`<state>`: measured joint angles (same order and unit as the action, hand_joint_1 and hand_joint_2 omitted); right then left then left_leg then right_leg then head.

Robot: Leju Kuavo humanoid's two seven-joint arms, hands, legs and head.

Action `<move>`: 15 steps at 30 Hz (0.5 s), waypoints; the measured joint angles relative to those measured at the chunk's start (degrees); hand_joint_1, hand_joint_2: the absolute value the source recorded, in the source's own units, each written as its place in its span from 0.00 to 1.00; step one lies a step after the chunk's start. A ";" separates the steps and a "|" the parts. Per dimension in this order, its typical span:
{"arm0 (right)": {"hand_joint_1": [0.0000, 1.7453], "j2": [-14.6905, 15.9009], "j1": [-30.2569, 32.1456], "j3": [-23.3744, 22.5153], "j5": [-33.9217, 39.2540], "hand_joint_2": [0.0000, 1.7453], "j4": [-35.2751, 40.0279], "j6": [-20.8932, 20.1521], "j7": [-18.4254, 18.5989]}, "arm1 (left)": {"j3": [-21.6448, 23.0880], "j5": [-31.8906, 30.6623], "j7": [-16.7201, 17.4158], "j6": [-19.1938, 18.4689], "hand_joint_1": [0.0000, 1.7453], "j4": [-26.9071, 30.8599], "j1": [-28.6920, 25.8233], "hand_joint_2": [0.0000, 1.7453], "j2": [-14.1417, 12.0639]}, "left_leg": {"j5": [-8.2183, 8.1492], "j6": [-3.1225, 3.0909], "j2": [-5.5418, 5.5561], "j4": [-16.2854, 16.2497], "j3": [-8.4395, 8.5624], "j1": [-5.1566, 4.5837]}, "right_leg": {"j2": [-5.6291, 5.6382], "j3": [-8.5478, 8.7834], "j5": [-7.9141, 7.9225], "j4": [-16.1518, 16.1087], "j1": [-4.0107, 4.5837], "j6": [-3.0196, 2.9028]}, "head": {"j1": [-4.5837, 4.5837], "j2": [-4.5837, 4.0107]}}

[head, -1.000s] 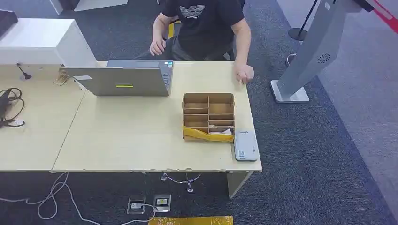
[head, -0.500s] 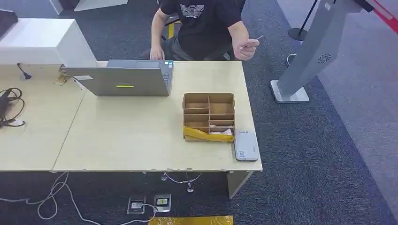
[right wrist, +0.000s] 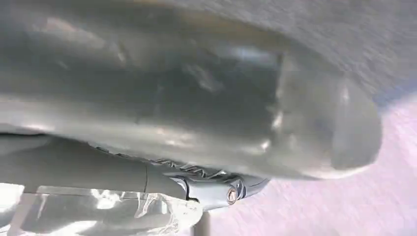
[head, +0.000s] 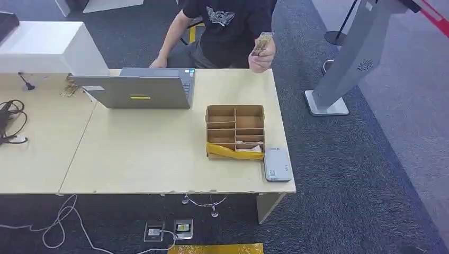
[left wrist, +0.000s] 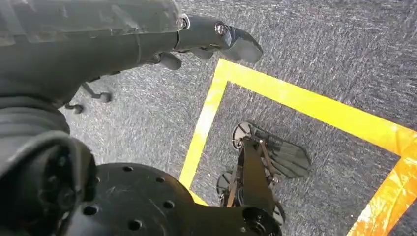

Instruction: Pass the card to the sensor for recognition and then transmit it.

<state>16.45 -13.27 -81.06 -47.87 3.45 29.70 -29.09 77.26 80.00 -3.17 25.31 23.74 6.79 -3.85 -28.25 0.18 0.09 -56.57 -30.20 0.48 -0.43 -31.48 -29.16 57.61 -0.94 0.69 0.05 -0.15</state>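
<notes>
A person sitting at the far side of the table (head: pixel 148 153) holds a small card (head: pixel 262 43) up in a raised hand (head: pixel 260 59), above the table's far right corner. The grey card sensor (head: pixel 277 164) lies flat at the table's near right edge, beside a cardboard divider box (head: pixel 235 131). My left hand (left wrist: pixel 147 34) hangs over dark carpet with its fingers stretched out and nothing in it. My right hand (right wrist: pixel 196 113) is blurred and very close to its camera, with a thick thumb and one straight finger and nothing held.
An open grey laptop (head: pixel 138 89) stands at the table's far middle. Black cables (head: pixel 10 121) lie on the left table, behind them a white box (head: pixel 47 47). A grey kiosk stand (head: pixel 349 58) rises right of the table. Yellow floor tape (left wrist: pixel 305 105) runs under my left hand.
The person's hand left the table's far right edge, picked up the card and raised it in front of the chest. The person's other hand dropped behind the laptop.
</notes>
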 joint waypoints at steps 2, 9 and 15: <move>0.00 2.54 -1.79 -0.85 -0.61 0.00 -0.02 0.37 -2.40 | 0.00 -0.11 0.00 0.17 0.00 0.00 -0.04 0.00 0.00 | 0.00 -0.01 -0.01 0.00 0.00 0.00 | 0.01 -0.02 0.05 0.00 -0.01 0.07 | -0.02 0.00; 0.00 11.90 -12.43 -3.52 1.29 0.00 -0.22 -3.48 -9.34 | 0.00 -0.59 0.00 0.44 0.00 -0.04 0.09 0.00 -0.07 | 0.10 -0.16 -0.14 -0.01 -0.02 -0.14 | 0.17 -0.05 0.13 0.01 -0.14 0.19 | 0.00 0.00; 0.00 15.96 -26.59 -3.11 -13.59 0.00 -0.04 -3.35 -9.40 | 0.00 -1.07 0.00 0.16 0.00 -0.04 0.24 0.00 -0.09 | 0.19 -0.26 -0.20 -0.02 -0.09 -0.28 | 0.22 -0.23 0.25 0.13 -0.29 0.29 | 0.06 0.00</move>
<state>32.41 -39.86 -84.17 -61.45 3.41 26.36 -38.49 77.26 78.93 -3.17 25.46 23.69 7.03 -3.93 -28.06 -0.08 -0.11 -56.59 -30.29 0.20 -0.21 -31.71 -28.91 57.74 -1.23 0.98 0.11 -0.15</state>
